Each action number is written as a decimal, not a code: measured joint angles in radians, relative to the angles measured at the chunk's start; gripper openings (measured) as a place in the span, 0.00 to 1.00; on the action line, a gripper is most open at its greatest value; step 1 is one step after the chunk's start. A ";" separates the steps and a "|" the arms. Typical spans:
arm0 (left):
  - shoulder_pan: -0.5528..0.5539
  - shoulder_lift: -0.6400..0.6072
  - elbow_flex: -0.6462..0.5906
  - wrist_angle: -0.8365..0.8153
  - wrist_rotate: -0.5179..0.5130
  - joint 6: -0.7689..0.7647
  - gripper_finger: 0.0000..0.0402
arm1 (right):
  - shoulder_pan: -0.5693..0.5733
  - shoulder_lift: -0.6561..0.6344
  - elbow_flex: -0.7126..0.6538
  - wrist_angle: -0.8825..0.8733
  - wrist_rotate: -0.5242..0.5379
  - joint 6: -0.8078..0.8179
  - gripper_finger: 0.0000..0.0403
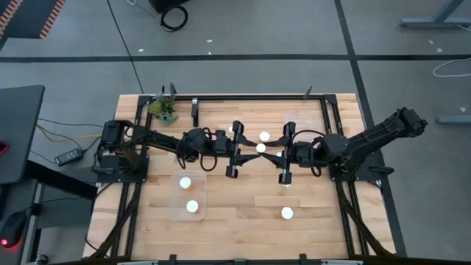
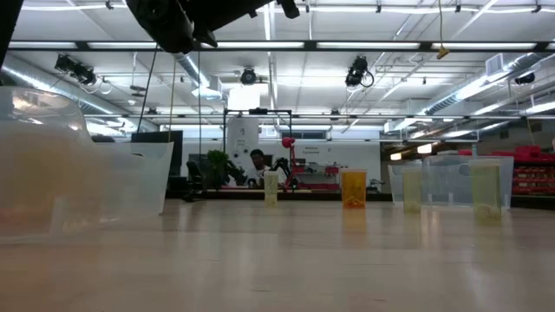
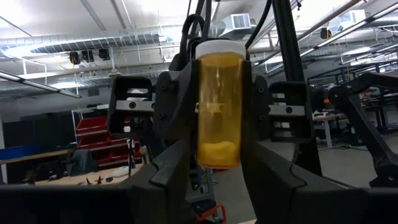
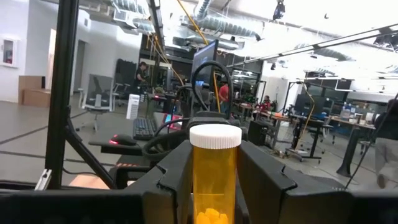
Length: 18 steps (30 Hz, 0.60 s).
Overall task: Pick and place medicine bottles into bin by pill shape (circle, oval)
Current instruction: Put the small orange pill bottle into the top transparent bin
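An amber medicine bottle with a white cap hangs upright in the air over the table's middle, where both arms meet. My right gripper comes from the table's right and is shut on it. My left gripper comes from the left. Its fingers stand on either side of the bottle's lower half, and I cannot tell whether they touch it. Pale pills lie at the bottle's bottom. My right gripper pinches the bottle's amber body between its two fingers, below the white cap. The fingers come roughly level from the table's right. The bottle stands upright, cap up, lifted clear of the table.
A clear bin near the left front holds two bottles. Another clear bin stands at the far right. Loose bottles stand at the far middle and the right front. A green plant sits at the far left corner.
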 joint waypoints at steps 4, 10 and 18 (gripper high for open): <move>0.000 0.000 0.000 -0.007 0.001 0.000 0.32 | 0.000 0.000 0.000 -0.003 0.000 0.000 0.31; 0.000 0.000 0.000 -0.011 0.001 0.000 0.26 | 0.000 0.000 0.000 -0.005 -0.001 0.000 0.31; 0.000 0.000 0.000 -0.026 0.002 -0.013 0.28 | 0.000 -0.001 0.000 -0.032 0.000 0.017 0.33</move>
